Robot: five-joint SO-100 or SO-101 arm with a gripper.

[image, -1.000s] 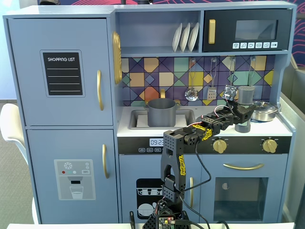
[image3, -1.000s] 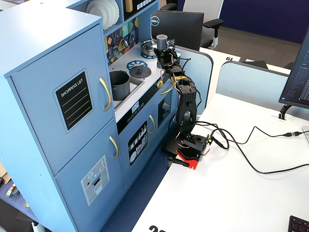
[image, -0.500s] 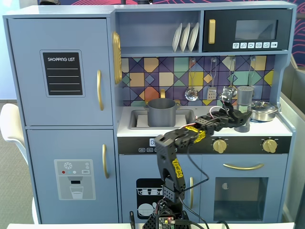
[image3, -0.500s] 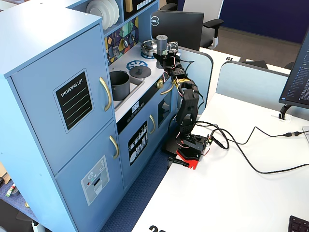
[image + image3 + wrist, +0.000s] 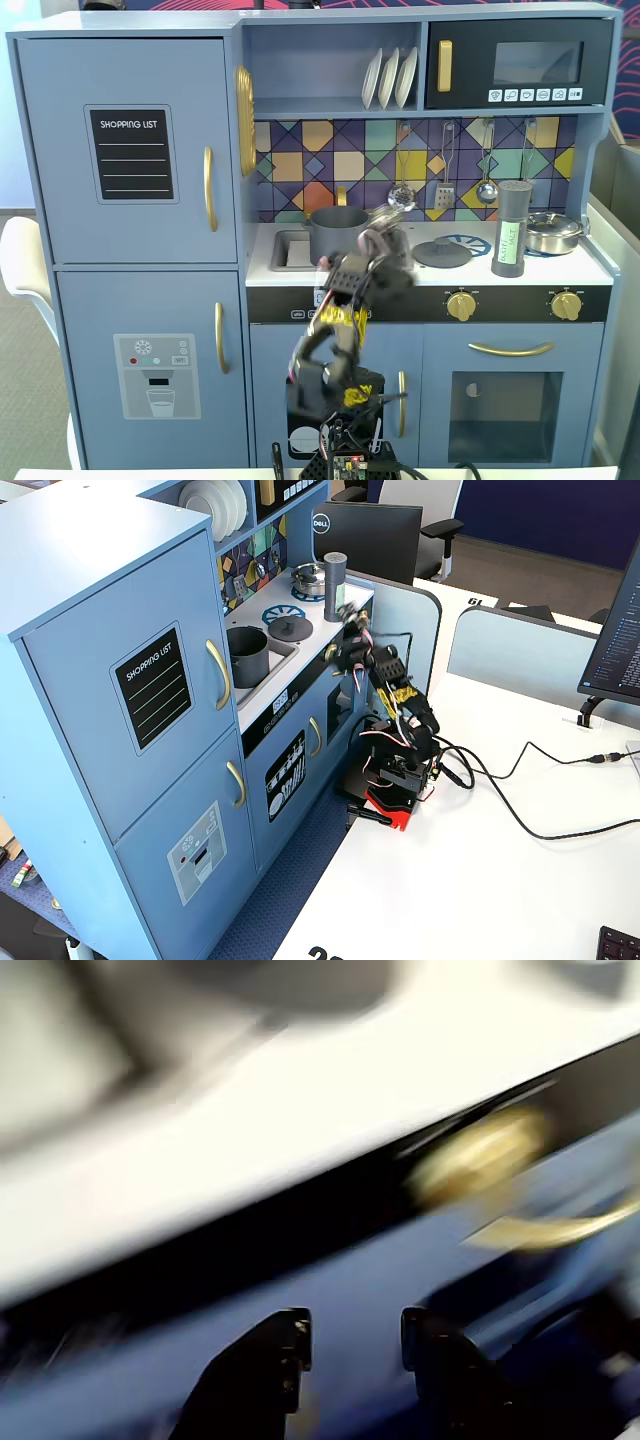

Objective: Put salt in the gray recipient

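Blue toy kitchen (image 5: 130,300) standing at the left edge of a white desk (image 5: 480,880); office room behind, with a dark monitor (image 5: 375,535), pale blue desk dividers (image 5: 520,645) and a chair. White countertop (image 5: 590,272) with a sink at its left end and a stove ring at its right.

Gray recipient (image 5: 337,232) sitting in the sink, upright. Flat gray lid (image 5: 443,252) on the countertop mid-way. Salt (image 5: 510,228) upright near the right end of the countertop, just left of a shiny silver pan (image 5: 553,231).

Arm motion-blurred in front of the counter edge, well apart from the salt. Gripper (image 5: 355,1338) in wrist view: fingers slightly parted, nothing between them, facing the oven front and a gold knob (image 5: 480,1155).
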